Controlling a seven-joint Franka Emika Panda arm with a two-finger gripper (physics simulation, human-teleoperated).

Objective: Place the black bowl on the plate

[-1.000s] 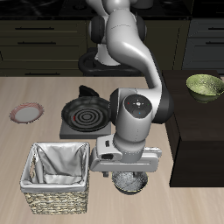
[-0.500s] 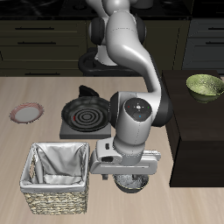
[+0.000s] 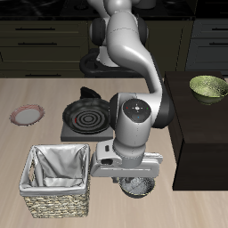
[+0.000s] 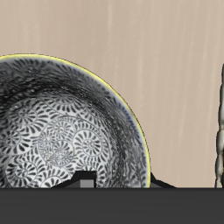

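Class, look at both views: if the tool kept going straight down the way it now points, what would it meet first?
Most likely the black bowl, directly under the tool; its speckled inside fills the lower left of the wrist view. Remaining gap is unclear.

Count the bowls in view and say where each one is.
2. The black bowl sits on the table under the gripper, near the front edge. The olive-green bowl rests on the dark counter beside the table. None seem hidden.

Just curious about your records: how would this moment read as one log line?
gripper: low over black bowl, jaws unclear | plate: bare, far across table | bowl not lifted
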